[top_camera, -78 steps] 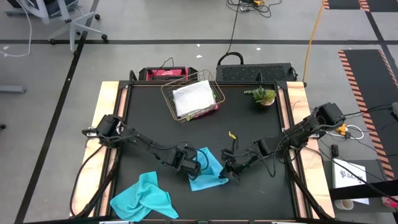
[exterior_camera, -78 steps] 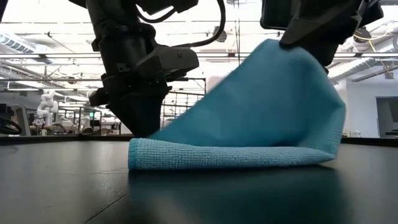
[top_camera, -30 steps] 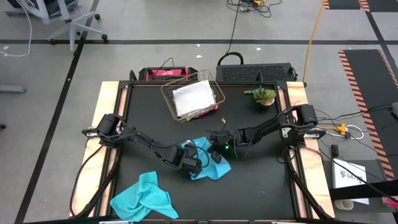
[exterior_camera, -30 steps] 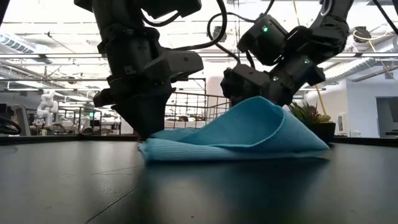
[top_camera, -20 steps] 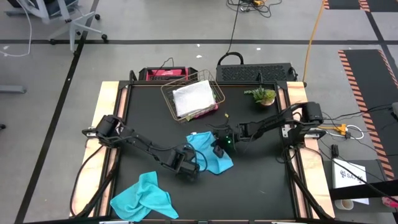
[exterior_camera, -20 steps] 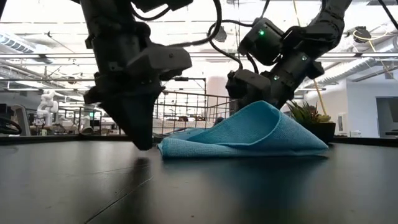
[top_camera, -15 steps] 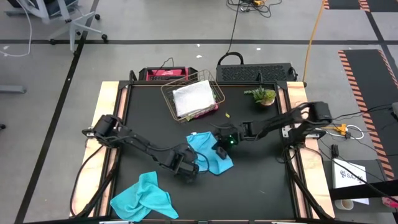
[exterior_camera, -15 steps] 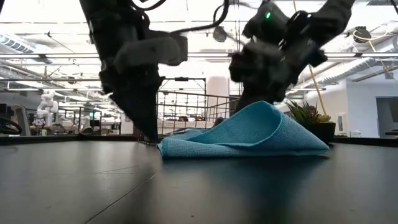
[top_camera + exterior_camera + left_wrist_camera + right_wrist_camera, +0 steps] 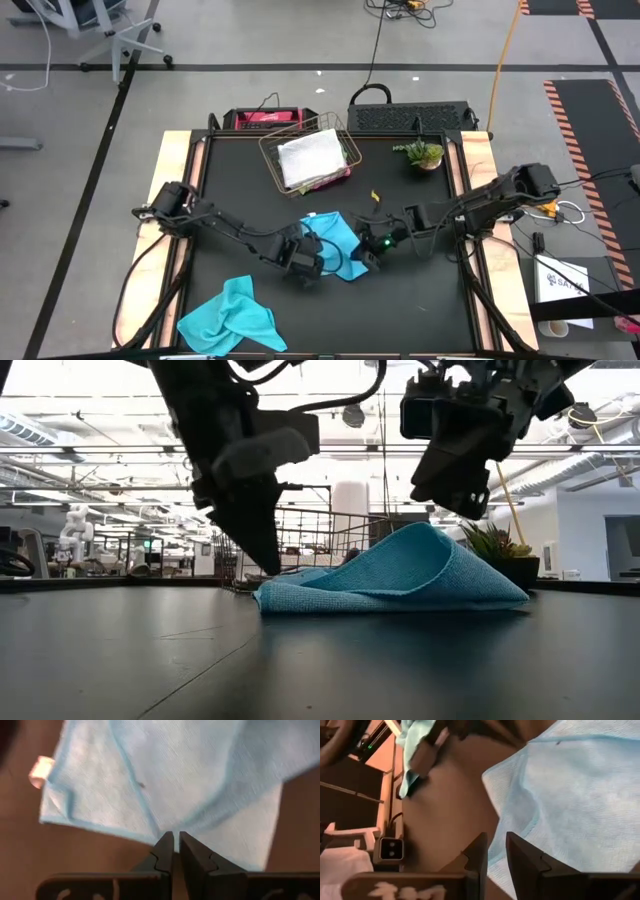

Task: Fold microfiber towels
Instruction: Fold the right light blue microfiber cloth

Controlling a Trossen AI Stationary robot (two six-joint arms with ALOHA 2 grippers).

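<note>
The folded turquoise towel (image 9: 335, 243) is lying at the middle of the tabletop (image 9: 420, 300), with the left gripper (image 9: 312, 262) crowding its left edge and the right gripper (image 9: 368, 256) standing over its right edge. The crumpled turquoise towel (image 9: 230, 315) is occupying the front left corner. The wire basket (image 9: 310, 155) and the small plant (image 9: 422, 154) are blocking the back edge. The front right area is lying bare.

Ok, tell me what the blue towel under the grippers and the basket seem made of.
Blue towel: soft matte microfiber, it seems; fine woven grain, drapes in a limp fold. Basket: thin metal wire, copper-toned by the look; open grid shows the white cloth inside.
</note>
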